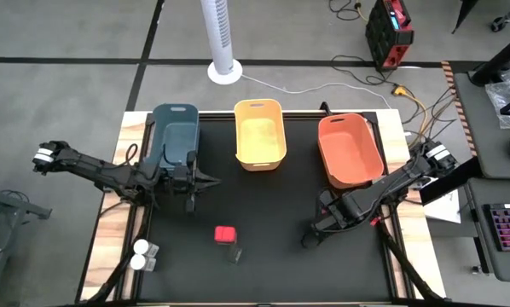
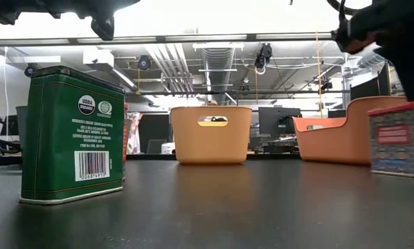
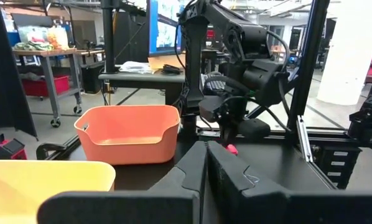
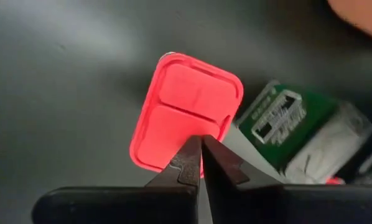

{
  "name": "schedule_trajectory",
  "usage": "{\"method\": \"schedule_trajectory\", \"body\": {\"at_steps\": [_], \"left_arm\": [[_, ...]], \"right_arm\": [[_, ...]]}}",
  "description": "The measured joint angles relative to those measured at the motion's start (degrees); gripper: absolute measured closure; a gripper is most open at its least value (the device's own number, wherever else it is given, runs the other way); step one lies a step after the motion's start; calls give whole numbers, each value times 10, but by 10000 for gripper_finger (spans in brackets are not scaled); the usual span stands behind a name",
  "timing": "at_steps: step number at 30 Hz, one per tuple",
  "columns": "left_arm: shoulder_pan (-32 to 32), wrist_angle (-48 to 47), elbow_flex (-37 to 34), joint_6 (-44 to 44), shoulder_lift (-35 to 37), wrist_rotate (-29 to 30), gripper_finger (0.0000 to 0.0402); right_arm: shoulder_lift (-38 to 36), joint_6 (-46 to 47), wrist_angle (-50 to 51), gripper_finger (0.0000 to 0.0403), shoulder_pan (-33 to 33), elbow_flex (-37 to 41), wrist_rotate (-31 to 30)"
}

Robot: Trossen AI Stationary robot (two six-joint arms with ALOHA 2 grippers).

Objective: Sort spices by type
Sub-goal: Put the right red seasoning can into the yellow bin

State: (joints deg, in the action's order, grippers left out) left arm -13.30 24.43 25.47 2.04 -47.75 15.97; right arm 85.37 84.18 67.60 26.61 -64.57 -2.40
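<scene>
A spice jar with a red square lid point(image 4: 186, 112) stands on the black mat at the right, also seen in the low view point(image 2: 399, 138). My right gripper point(image 4: 202, 146) points down over it, shut, its tips above one edge of the lid. A green tin point(image 4: 285, 124) lies beside that jar. Mid-table stand another red-lidded jar point(image 1: 226, 234) and a green tin point(image 2: 72, 135). Two white-lidded jars point(image 1: 141, 253) sit at the near left. My left gripper point(image 1: 211, 180) hovers level in front of the blue bin point(image 1: 176, 132), shut and holding nothing. My right gripper comes from above, pointing down, with its shut fingertips point(image 4: 189, 163) over the red lid's edge point(image 4: 173, 163). I cannot tell whether they touch the lid. The jar stands upright on the mat.
A blue bin, a yellow bin point(image 1: 260, 132) and an orange bin point(image 1: 349, 149) stand in a row along the far edge. Open black mat lies between the bins and the jars. A white tower fan point(image 1: 223, 43) stands on the floor beyond the table.
</scene>
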Motion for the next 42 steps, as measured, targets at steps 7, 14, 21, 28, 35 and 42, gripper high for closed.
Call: {"method": "schedule_trajectory", "body": {"at_steps": [7,14,21,28,35,42], "left_arm": [[0,0,0,-3,0,0,402],[0,0,0,-3,0,0,402],[0,-9,0,-3,0,0,402],[0,-22,-7,-3,-1,0,402],[0,-19,-7,-27,0,1,402],[0,-5,1,-67,0,2,402]], "right_arm": [[0,-17,6,394,-13,-26,-10],[-6,14,88,394,-38,-83,-3],[-13,33,89,377,-50,-102,68],[-12,81,79,276,-49,-102,119],[1,120,62,127,-49,-101,107],[56,116,53,21,-52,-101,99]]}}
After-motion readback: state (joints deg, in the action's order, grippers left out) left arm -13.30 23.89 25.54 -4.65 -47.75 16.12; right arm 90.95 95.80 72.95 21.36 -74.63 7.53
